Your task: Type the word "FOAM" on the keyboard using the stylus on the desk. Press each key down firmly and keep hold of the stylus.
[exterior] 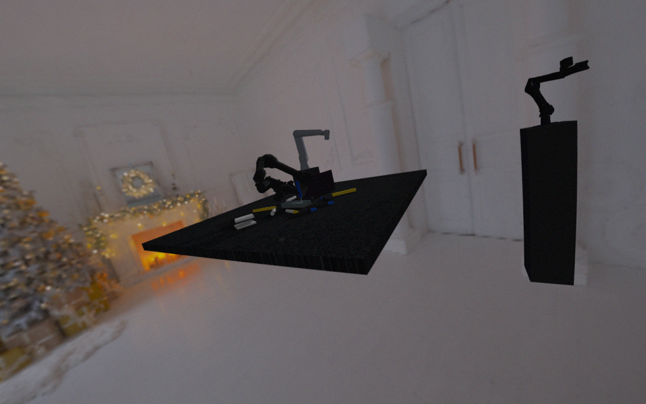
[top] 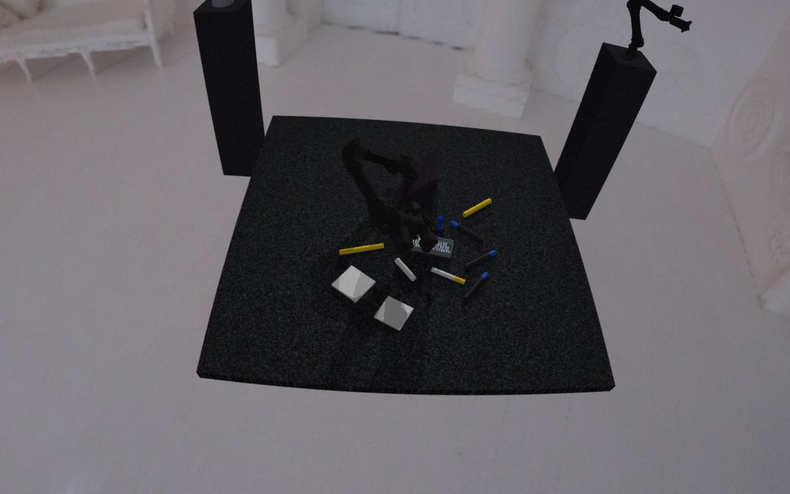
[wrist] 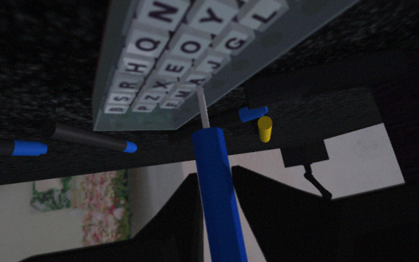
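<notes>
My gripper (wrist: 214,177) is shut on the blue stylus (wrist: 217,196) (exterior: 298,188) (top: 440,222), which points down with its thin grey tip toward the keyboard (wrist: 140,123) (exterior: 291,205) (top: 447,254). In the wrist view the tip meets the lower edge of the A key (wrist: 197,81). Whether the key is pressed down cannot be told. The M key (wrist: 184,94) and F key (wrist: 171,104) lie beside it along the same row, toward the keyboard's near end. The O key (wrist: 190,47) is in the middle row, farther up.
Dark markers with blue caps (top: 465,230) (top: 481,259) (top: 476,285), yellow sticks (top: 476,206) (top: 361,248), a white stick (top: 404,269) and a white-and-yellow marker (top: 447,275) surround the keyboard. Two white square pads (top: 353,283) (top: 393,312) lie nearer. A dark purple panel (top: 425,175) stands behind.
</notes>
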Controlling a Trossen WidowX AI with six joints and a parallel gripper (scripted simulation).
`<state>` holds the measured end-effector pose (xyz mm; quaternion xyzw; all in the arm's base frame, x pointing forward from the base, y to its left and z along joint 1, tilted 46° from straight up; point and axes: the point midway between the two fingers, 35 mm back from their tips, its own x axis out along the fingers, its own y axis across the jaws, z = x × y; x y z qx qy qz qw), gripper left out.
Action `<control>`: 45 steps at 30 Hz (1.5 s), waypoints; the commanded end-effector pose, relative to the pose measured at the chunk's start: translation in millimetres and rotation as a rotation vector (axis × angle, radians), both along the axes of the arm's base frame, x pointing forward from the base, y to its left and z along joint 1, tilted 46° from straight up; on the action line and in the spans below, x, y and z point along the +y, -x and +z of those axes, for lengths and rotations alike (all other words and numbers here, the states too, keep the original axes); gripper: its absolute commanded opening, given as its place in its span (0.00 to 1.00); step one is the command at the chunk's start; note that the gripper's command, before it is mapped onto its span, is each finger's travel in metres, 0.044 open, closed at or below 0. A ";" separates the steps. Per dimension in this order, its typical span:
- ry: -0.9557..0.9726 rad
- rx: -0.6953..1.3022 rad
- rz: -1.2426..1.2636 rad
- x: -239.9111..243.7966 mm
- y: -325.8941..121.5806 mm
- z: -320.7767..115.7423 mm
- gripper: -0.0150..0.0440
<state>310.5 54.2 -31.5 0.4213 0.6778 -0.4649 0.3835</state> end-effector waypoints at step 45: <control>-0.002 -0.005 -0.001 19.8 -4.2 -4.5 0.39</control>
